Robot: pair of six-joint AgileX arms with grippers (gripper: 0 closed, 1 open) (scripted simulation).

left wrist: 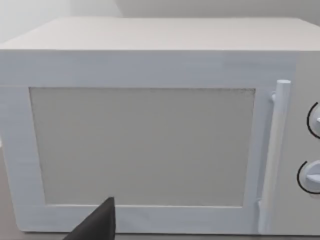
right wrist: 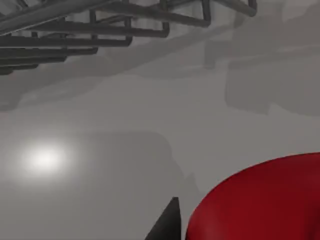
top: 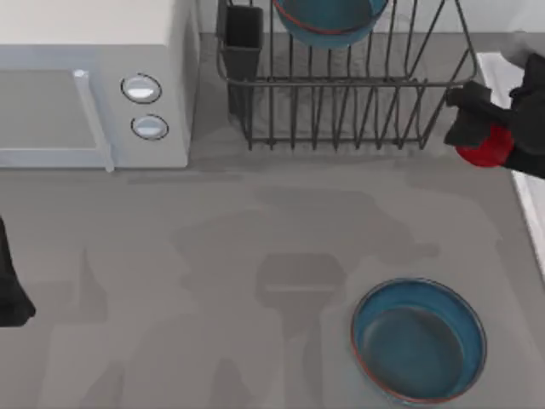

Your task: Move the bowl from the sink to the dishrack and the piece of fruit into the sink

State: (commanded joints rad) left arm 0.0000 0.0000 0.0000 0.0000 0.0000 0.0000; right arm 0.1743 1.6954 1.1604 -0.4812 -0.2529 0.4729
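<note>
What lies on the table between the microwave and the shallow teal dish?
Nothing: in the top view, the grey table between the microwave and the shallow teal dish is bare, with only shadows.

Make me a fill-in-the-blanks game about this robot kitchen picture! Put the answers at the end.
1. The deep blue bowl sits in the ____.
2. The right gripper is holding a fruit whose colour is ____.
3. The microwave has ____ round knobs.
4. The shallow teal dish lies on the table, on its ____ side in the top view.

Missing words: dishrack; red; two; right
</note>
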